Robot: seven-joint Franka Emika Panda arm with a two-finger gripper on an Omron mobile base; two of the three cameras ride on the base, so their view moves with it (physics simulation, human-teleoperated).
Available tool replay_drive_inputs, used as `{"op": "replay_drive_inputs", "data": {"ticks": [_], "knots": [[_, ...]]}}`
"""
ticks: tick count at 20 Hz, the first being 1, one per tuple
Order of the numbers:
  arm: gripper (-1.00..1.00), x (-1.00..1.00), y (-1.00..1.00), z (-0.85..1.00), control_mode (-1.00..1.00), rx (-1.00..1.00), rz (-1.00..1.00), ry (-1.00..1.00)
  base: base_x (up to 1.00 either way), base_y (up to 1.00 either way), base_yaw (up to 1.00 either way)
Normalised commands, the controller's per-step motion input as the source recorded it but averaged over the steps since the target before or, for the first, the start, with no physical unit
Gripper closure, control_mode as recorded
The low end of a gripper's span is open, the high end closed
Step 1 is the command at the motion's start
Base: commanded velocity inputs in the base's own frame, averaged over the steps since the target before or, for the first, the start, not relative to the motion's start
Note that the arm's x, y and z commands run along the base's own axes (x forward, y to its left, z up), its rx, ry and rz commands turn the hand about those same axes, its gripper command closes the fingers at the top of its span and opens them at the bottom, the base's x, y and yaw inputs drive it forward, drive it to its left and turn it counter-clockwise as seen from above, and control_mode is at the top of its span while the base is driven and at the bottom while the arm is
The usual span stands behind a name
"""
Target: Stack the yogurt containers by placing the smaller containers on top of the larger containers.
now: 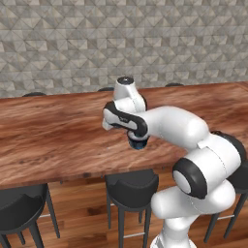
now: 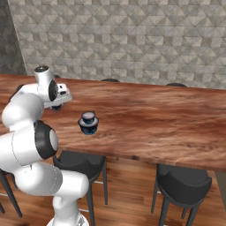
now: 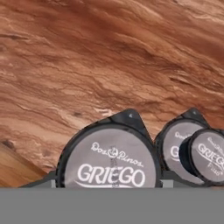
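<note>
My gripper [image 1: 138, 140] points down over the wooden counter [image 1: 48, 135], shut on a dark-blue yogurt container [image 1: 139, 144] with a pale grey lid [image 3: 109, 164]. In the hand view that lid sits close under the hand, centred between the fingers. I cannot tell whether the cup touches the wood. In the right base view the gripper [image 2: 56, 105] hides most of this cup. To its right stands a stack: a wider dark-blue container [image 2: 88, 127] with a smaller container [image 2: 88, 118] on its lid. The hand view shows the same stack, lower lid [image 3: 173, 142] under smaller lid [image 3: 209, 155].
The counter's front edge [image 1: 72, 180] runs just in front of the cups, with black stools [image 1: 131, 186] [image 2: 181, 181] under it. Bare wood stretches to the right [image 2: 167, 119] and towards the tiled wall [image 2: 132, 44].
</note>
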Motion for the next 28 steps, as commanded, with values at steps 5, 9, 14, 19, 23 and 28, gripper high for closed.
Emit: {"op": "replay_drive_inputs", "data": {"ticks": [5, 9, 14, 19, 23, 28], "knots": [[1.0, 0.01, -0.12, 0.23, -1.0, 0.0, -0.07, 0.0, 0.0, 0.0, 0.0], [1.0, 0.01, -0.17, 0.08, -1.0, 0.0, -0.07, 0.0, 0.0, 0.0, 0.0], [1.0, 0.0, -0.28, 0.01, -1.0, 0.0, -0.03, 0.0, 0.0, 0.0, 0.0], [1.0, 0.0, -0.16, 0.0, -1.0, 0.0, -0.03, -0.01, 0.0, 0.0, 0.0], [1.0, 0.0, -0.33, 0.0, -1.0, 0.0, -0.01, -0.01, 0.0, 0.0, 0.0], [1.0, 0.0, -0.34, 0.01, -1.0, 0.0, 0.0, -0.01, 0.0, 0.0, 0.0]]}}
